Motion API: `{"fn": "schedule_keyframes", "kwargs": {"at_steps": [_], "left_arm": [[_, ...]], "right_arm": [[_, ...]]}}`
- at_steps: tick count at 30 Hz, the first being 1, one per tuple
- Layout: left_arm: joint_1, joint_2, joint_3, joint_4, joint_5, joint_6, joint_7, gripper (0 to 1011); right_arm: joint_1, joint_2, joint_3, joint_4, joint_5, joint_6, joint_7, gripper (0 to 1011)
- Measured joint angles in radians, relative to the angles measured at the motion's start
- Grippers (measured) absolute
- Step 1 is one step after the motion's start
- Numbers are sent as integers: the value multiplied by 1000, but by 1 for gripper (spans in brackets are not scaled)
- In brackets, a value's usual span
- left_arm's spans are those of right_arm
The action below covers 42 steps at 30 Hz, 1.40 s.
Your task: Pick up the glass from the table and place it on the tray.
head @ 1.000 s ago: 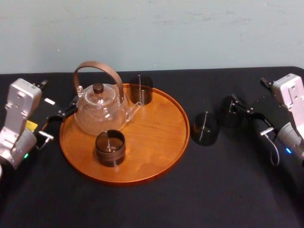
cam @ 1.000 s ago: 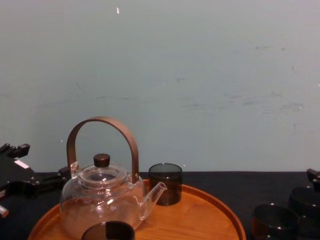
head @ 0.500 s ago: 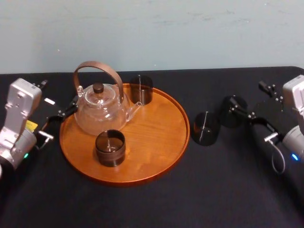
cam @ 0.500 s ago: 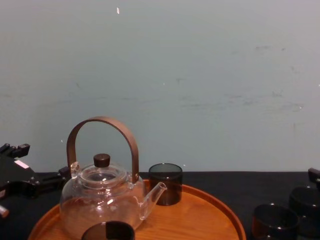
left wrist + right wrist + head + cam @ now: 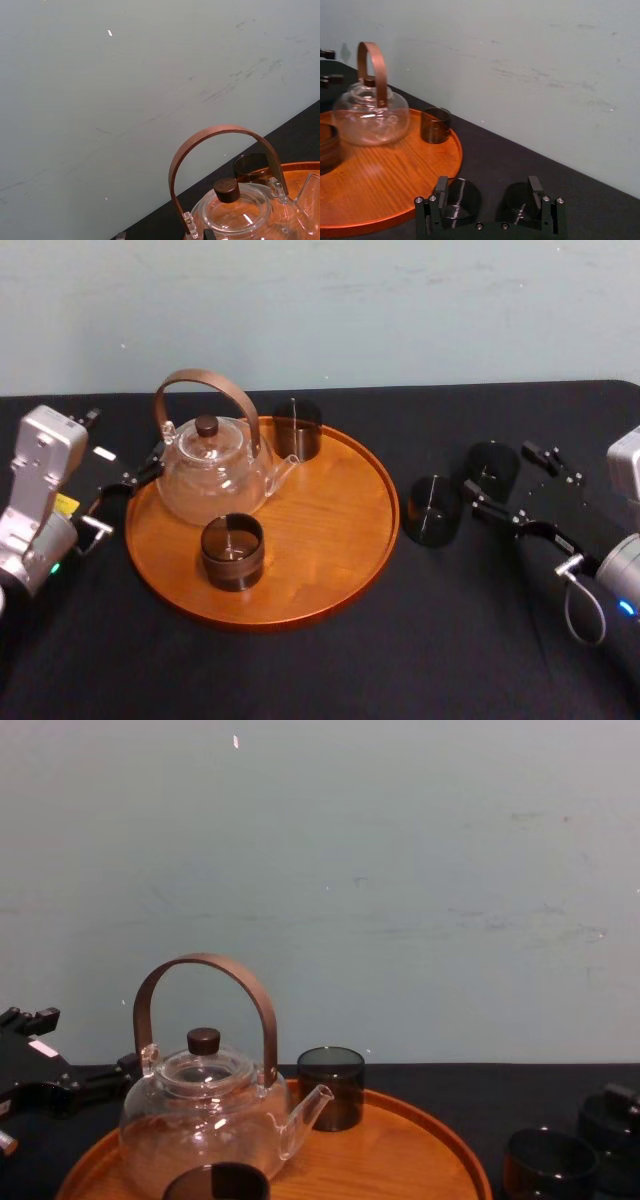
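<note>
Now short dark smoky glass (image 5: pixel 432 510) upright on bench (image 5: pixel 330 670) at 3 o'clock of tray (image 5: pixel 330 530), twin glass (image 5: pixel 491 464) just beyond; right pincer (image 5: pixel 487 181) spread wide nr both, left pincer (image 5: pixel 135 478) parked at 9.

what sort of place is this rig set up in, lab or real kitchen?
Probably a lab test bench, not a kitchen: matte black table against a blank pale wall, a tray with a teapot, the right gripper open by two dark glasses and the left gripper beside the tray.
</note>
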State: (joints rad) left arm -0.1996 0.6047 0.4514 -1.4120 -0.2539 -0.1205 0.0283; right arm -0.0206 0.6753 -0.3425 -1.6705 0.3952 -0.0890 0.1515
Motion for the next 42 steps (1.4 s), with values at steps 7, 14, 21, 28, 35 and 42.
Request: {"fn": "schedule_keyframes", "kwargs": {"at_steps": [7, 14, 21, 28, 35, 42], "left_arm": [[0, 0, 0, 0, 0, 0, 0, 1001], [0, 0, 0, 0, 0, 0, 0, 1001], [0, 0, 0, 0, 0, 0, 0, 1002], [0, 0, 0, 0, 0, 0, 0, 1002], [0, 0, 0, 0, 0, 0, 0, 1001], [0, 0, 0, 0, 0, 0, 0, 1001]], "right_arm": [[-24, -5, 15, -15, 41, 22, 56, 1002], [-30, -17, 23, -8, 64, 44, 94, 1002], [-28, -35, 30, 12, 75, 70, 130, 1002], [-10, -58, 31, 49, 77, 96, 160, 1002], [16, -84, 28, 88, 73, 123, 185, 1002], [36, -109, 29, 121, 59, 137, 202, 1003]]}}
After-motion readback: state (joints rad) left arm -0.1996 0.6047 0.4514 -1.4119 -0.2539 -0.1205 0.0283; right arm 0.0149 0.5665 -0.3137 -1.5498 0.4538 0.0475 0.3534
